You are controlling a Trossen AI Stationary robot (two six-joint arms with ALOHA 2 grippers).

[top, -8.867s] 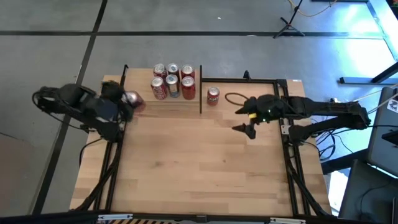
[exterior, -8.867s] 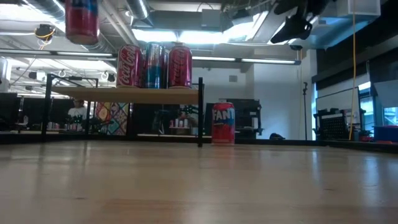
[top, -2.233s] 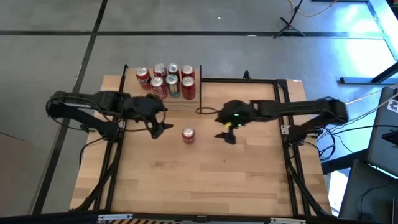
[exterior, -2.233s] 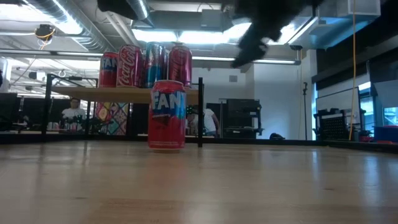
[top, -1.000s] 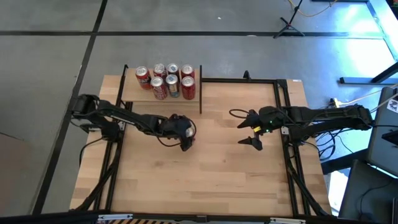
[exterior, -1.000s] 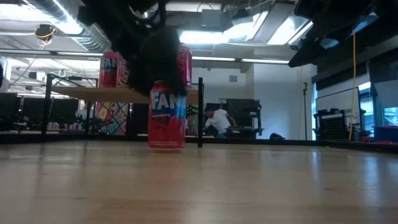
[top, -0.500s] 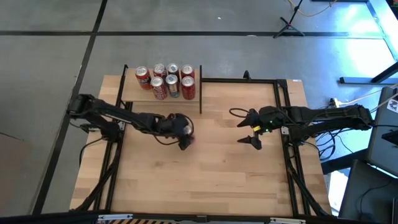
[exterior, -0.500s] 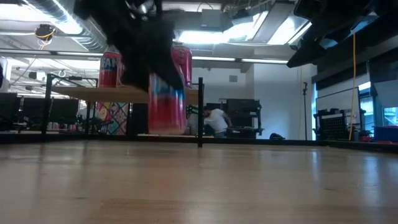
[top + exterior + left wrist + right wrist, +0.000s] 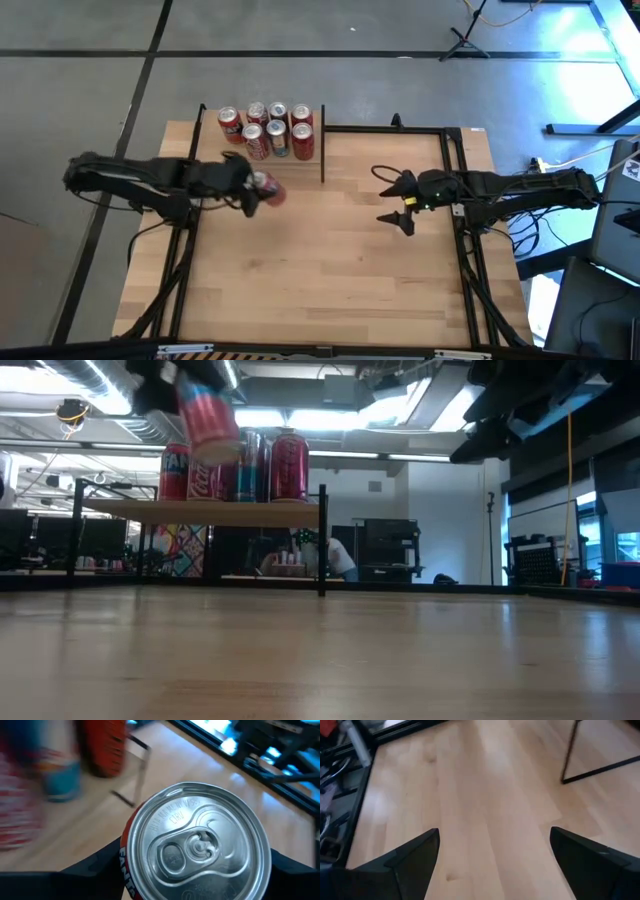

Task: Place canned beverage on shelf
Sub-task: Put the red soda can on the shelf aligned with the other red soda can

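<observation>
Overhead view: left gripper (image 9: 252, 190) grips the can (image 9: 268, 188), tilted, just off the shelf's (image 9: 210, 150) front edge, so the shelf lies straight beyond the can and the left arm is nearer. Seven cans (image 9: 272, 128) crowd the shelf; its front left part shows bare board. Right gripper (image 9: 398, 203) waits well right of the shelf, jaws wide.

Low view: can (image 9: 207, 422) hangs higher than the shelf (image 9: 200, 510) board, leaning.

Left wrist view: jaws clamp the can (image 9: 195, 845) sides, lid facing the camera.

Right wrist view: only counter (image 9: 485, 815) between spread jaws.
</observation>
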